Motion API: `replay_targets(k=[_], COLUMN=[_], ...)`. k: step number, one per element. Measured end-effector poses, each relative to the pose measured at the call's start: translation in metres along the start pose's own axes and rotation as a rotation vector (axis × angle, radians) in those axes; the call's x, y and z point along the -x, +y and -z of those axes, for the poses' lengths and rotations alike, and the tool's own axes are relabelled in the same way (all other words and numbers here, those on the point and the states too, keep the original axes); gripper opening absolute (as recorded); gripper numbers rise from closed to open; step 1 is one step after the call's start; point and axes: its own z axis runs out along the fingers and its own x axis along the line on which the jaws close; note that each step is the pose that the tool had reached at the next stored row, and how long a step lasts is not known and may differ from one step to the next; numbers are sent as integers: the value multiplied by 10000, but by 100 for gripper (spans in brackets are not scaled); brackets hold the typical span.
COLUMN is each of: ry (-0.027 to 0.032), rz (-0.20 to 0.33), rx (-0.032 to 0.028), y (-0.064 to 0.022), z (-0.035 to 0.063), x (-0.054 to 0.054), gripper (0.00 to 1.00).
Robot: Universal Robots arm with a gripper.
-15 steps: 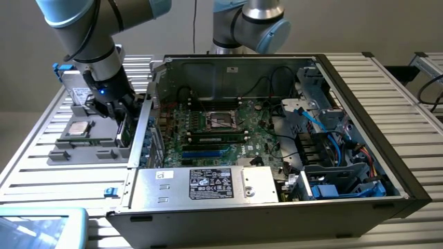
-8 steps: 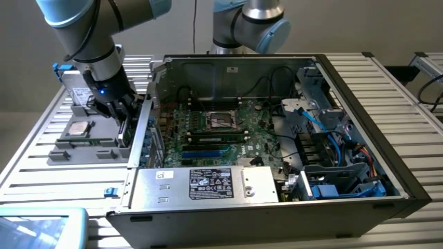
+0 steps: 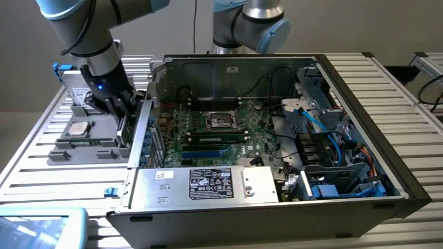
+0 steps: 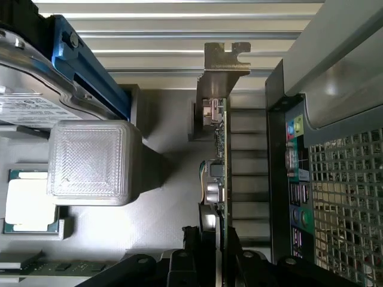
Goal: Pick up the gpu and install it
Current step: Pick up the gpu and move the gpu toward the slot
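Green flat circuit-board gpu (image 4: 221, 158) edge-on, pinched in black claw (image 4: 217, 242), between grey plastic tray (image 3: 78, 153) and open computer case (image 3: 207, 66).

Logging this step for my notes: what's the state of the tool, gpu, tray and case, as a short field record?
tool: shut on gpu, beside the case
gpu: upright on edge at the tray, outside the case
tray: grey, also holds a CPU and hard drive
case: open, motherboard exposed

gpu (image 4: 220, 139), thin green card, edge-on, clamped in jaws, beside case (image 4: 335, 78)
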Motion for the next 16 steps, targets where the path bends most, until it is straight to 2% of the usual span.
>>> replay_targets(k=[16], ry=[-1], rz=[0], rx=[0], y=[93], z=[724], x=[-11], gripper=[29])
